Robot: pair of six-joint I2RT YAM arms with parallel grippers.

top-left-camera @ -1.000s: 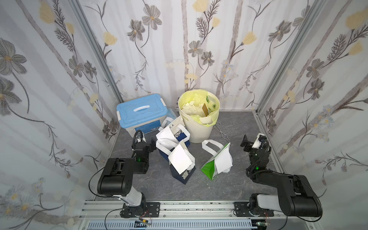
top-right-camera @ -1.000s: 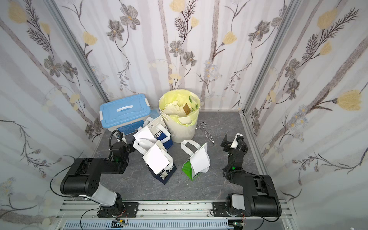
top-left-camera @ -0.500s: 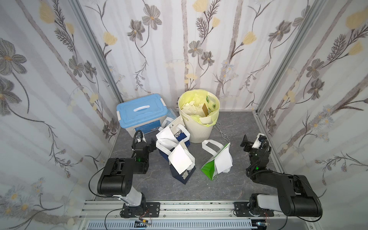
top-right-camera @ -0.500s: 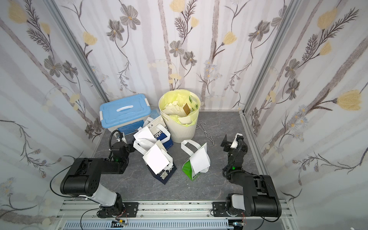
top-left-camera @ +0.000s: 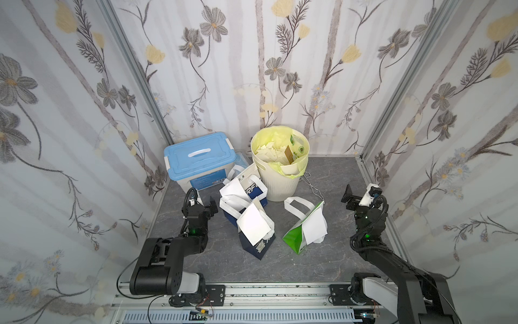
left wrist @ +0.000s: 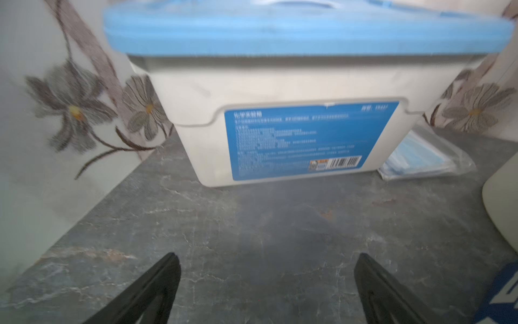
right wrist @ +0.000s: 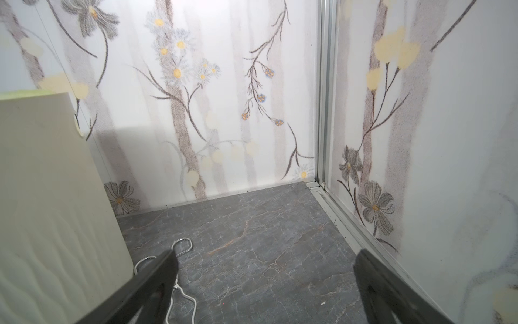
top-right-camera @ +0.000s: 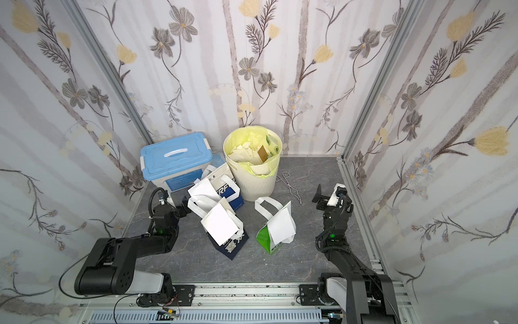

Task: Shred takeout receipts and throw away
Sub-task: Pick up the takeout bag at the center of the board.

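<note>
On bags (top-left-camera: 259, 248) mid-table, receipts (top-left-camera: 252, 225) lie untouched; L jaws, R jaws both wide open, empty.

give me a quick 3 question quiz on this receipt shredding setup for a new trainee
1. True or false: the left gripper is shut on a receipt.
2. The receipt nearest the left arm lies on: A) the navy bag B) the blue lid C) the wire tongs.
3. What fills the lined bin?

Key: 1 false, it is open and empty. 2 A. 3 torn white paper scraps.
</note>
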